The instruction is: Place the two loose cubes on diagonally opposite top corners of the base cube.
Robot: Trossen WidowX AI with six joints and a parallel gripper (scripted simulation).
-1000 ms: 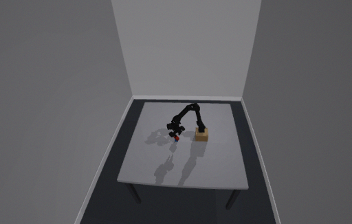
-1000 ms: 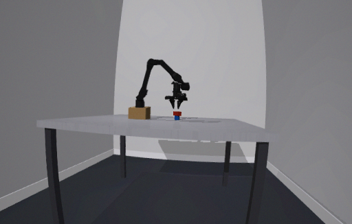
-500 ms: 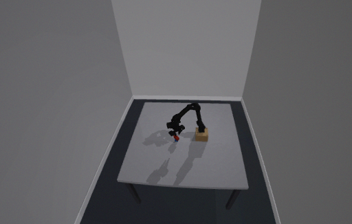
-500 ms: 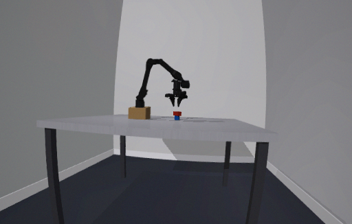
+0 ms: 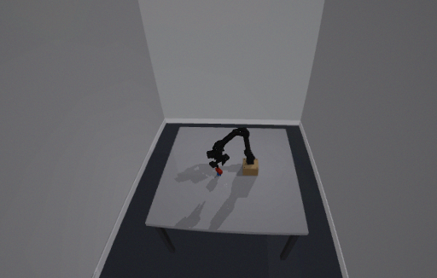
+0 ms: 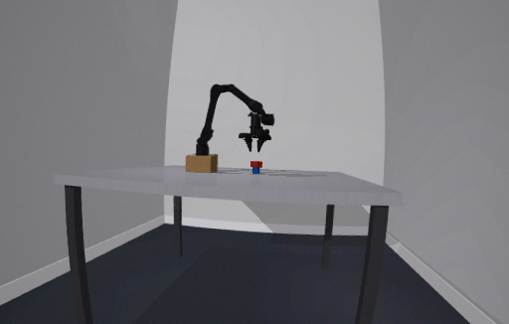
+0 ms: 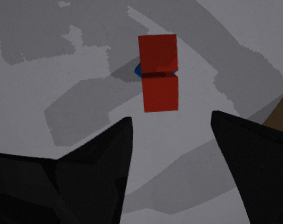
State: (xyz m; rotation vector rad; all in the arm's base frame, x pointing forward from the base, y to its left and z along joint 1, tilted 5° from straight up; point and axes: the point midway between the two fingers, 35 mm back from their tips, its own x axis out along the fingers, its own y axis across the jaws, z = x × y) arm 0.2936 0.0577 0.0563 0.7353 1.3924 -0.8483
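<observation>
The blue base cube [image 5: 218,175] [image 6: 255,170] [image 7: 138,71] stands on the table, mostly hidden from above, with small corners showing at either side between the red cubes. One red cube [image 7: 158,52] sits on it at the upper side of the wrist view. The other red cube [image 7: 160,95] sits on it at the lower side. A narrow dark strip separates them; the exact gap is hard to tell. Both look level in the exterior view. My gripper [image 5: 219,164] [image 6: 254,150] [image 7: 173,120] is open and empty, above the cubes and clear of them.
The arm stands on a wooden box [image 5: 250,170] [image 6: 201,164] on the table [image 5: 270,205] [image 6: 131,181]. A corner of the box shows at the right edge of the wrist view. Arm shadows fall across the table around the cubes.
</observation>
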